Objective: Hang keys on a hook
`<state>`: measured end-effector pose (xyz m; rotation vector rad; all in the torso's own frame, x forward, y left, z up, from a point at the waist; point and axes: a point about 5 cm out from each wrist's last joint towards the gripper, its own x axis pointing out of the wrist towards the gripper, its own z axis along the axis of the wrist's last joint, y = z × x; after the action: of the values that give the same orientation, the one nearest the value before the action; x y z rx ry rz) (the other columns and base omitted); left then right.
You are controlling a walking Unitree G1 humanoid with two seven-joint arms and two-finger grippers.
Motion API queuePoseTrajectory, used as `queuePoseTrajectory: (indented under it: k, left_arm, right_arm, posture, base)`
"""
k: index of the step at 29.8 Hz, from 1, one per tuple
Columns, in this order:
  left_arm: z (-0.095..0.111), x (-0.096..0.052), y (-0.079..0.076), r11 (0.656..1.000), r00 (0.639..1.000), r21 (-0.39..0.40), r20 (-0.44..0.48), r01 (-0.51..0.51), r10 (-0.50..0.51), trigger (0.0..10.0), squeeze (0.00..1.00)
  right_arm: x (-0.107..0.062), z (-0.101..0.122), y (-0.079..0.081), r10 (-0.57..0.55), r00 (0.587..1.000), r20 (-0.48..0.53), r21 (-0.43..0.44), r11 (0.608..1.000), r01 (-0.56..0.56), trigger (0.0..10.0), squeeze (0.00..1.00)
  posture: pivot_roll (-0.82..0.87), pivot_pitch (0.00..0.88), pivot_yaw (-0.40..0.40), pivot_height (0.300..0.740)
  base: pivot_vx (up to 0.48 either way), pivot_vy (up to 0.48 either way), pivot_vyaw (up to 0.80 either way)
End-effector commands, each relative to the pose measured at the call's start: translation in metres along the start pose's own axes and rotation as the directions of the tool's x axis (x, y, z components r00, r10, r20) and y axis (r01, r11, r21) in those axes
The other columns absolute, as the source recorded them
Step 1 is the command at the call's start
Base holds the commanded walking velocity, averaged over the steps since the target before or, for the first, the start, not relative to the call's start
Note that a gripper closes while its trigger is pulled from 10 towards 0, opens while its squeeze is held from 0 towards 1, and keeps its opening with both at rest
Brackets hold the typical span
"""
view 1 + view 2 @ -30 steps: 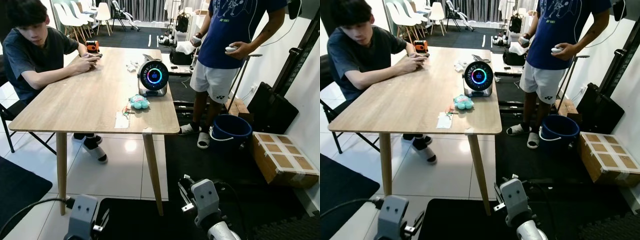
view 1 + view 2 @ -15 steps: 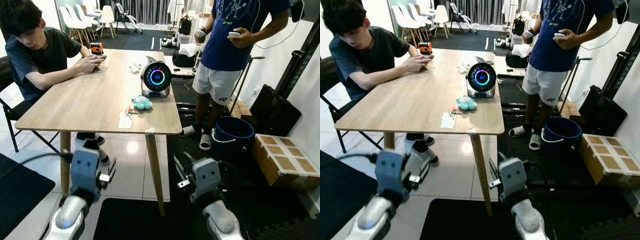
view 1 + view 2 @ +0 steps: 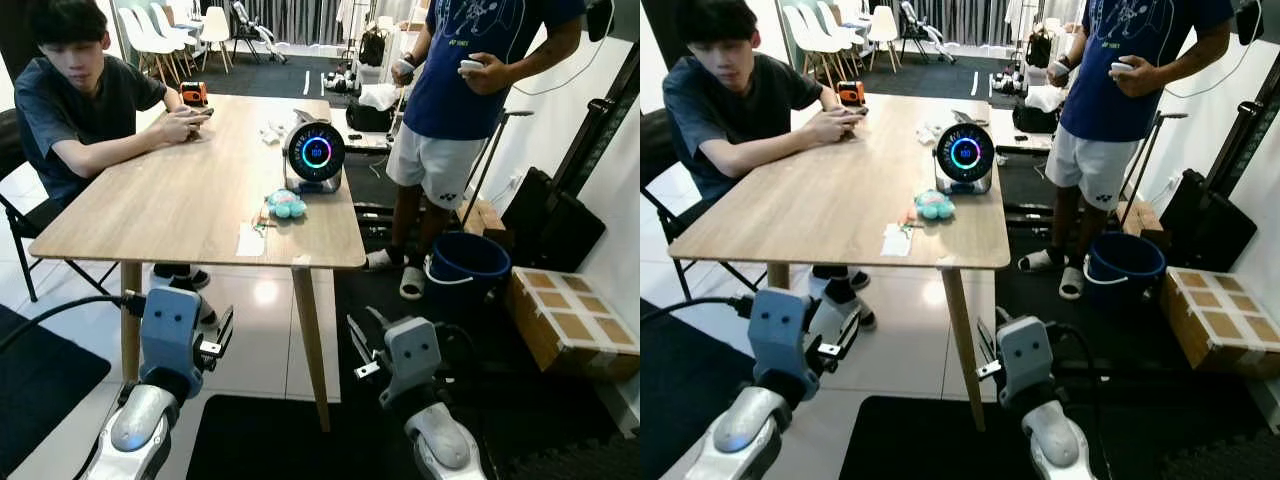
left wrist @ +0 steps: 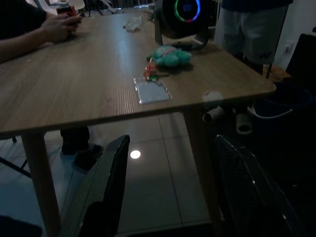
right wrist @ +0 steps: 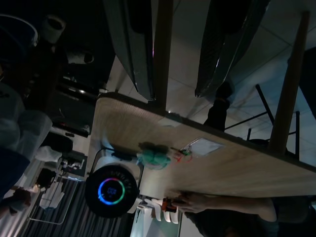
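Keys (image 3: 262, 224): lay mid-frame on the wooden table (image 3: 160, 200), beside a teal plush toy (image 3: 282, 205) and a clear flat card sleeve (image 3: 247, 240).
Left gripper (image 3: 222, 333): lower left, in front of the table and higher than its top; black fingers wide apart, holding nothing.
Right gripper (image 3: 359, 340): lower centre; fingers parted, holding nothing.
Round device (image 3: 316, 154): dark, glowing ring, behind the toy.

My bench (image 3: 180, 190) is pale matt wood with visible grain. The floor tiles (image 3: 255, 330) are glossy white and reflect light. A soft teal plush (image 3: 283, 205) lies near a clear plastic sleeve (image 3: 246, 240).
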<state>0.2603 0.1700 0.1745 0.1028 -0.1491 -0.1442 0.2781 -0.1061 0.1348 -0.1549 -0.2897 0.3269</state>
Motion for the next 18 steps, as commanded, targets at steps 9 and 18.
queuePoseTrajectory:
  k: [9, 18]
  left_arm:
    - [-0.0002, -0.0017, -0.0045, 1.000, 1.000, -0.019, -0.014, 0.009, -0.009, 10.0, 0.00]
    - [-0.0011, -0.0019, -0.0020, 1.000, 1.000, -0.017, -0.025, 0.001, -0.002, 10.0, 0.00]
  right_arm:
    - [-0.0031, -0.0021, 0.0002, 0.004, 1.000, -0.020, -0.002, 1.000, -0.004, 10.0, 0.00]
    - [-0.0041, -0.0039, 0.0011, 0.009, 1.000, -0.030, -0.004, 1.000, -0.009, 10.0, 0.00]
  posture:
    - [0.12, 0.101, -0.037, 0.740]
    - [0.12, 0.100, -0.039, 0.740]
  base:
    - [0.480, 0.000, 0.00]
    - [0.393, 0.000, 0.00]
